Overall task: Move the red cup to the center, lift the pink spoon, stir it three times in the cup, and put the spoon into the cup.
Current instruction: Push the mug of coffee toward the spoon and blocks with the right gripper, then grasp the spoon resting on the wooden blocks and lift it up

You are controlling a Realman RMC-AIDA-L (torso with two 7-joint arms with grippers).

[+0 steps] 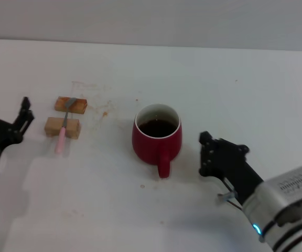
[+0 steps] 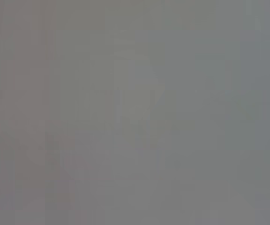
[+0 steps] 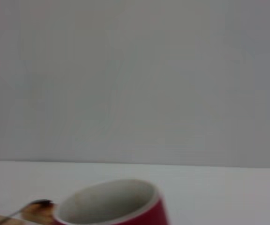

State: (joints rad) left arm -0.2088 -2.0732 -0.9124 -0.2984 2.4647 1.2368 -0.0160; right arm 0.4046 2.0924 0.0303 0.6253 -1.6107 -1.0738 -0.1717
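Cup (image 1: pixel 157 139) sat mid-table; my right hand (image 1: pixel 207 153) beside it, shut and empty; left hand (image 1: pixel 24 114) spread, spoon (image 1: pixel 63 128) pickup next

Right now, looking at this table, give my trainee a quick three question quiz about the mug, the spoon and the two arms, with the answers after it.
1. True or false: the pink spoon lies across two wooden blocks, apart from the red cup.
2. Which way does the cup's handle point in the head view? A) toward the robot B) toward the far wall C) toward the spoon
3. Fill in: the gripper nearest the cup is the ____ gripper.

Key
1. True; the spoon rests on both blocks, on the robot's left of the cup.
2. A.
3. Right; the right gripper sits beside the cup without touching it, while the left gripper waits open near the blocks.
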